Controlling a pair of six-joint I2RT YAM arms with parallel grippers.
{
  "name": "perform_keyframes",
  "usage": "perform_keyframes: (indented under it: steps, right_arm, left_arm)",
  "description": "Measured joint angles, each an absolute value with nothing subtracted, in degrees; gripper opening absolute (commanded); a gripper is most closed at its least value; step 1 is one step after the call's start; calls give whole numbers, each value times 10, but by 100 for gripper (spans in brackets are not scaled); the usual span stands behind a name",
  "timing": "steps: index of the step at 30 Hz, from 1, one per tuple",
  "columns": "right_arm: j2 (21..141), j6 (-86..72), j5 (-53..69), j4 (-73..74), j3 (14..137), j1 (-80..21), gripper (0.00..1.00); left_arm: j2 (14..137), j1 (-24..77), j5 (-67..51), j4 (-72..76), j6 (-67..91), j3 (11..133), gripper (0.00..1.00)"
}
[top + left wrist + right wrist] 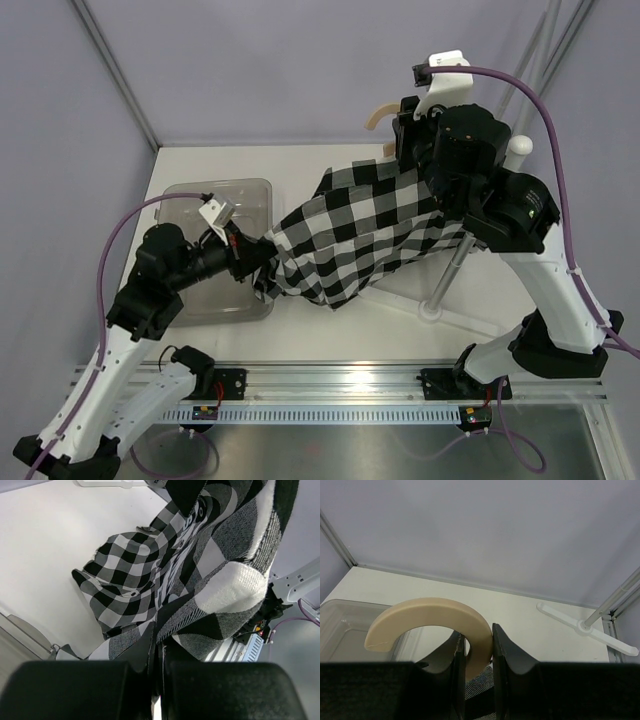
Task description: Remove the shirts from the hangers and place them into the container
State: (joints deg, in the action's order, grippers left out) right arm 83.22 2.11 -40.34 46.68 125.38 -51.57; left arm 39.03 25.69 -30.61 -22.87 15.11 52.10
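While the left gripper (159,655) is viewed from its own camera, its two fingers are pressed together on a fold of the shirt (350,225), so it is closed and it grips the cloth. In the top view this grip is at the 8 o'clock end of the shirt, just at the 3 o'clock side of the tub (250,183). The tub lies on the table (330,330) at 9 o'clock from the shirt. The shirt is not inside it. Only the lowest corner of the cloth overlaps the rim of the tub, and I cannot tell if it touches there. From this corner the shirt is stretched in the air toward 1 o'clock. The pole (448,275) is at 4 o'clock from the shirt, and its knob (520,150) is at 2 o'clock. At the far end, the right gripper (478,652) is closed on the hanger (430,612), with one finger on each side of the stem of the hook. In the right wrist view the hook bends over toward 9 o'clock. A little checked cloth shows under the hanger, between the fingers.
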Motion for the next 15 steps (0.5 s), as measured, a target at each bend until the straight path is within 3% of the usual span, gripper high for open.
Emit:
perform_keyframes:
  steps: [7,15]
  right_arm:
    - [875,39,-473,469,1307,-516,0]
    - [926,77,-563,354,1258,-522,0]
  left_arm:
    - [279,257,-308,-244,177,518,0]
    - [122,257,-274,-297,161,610,0]
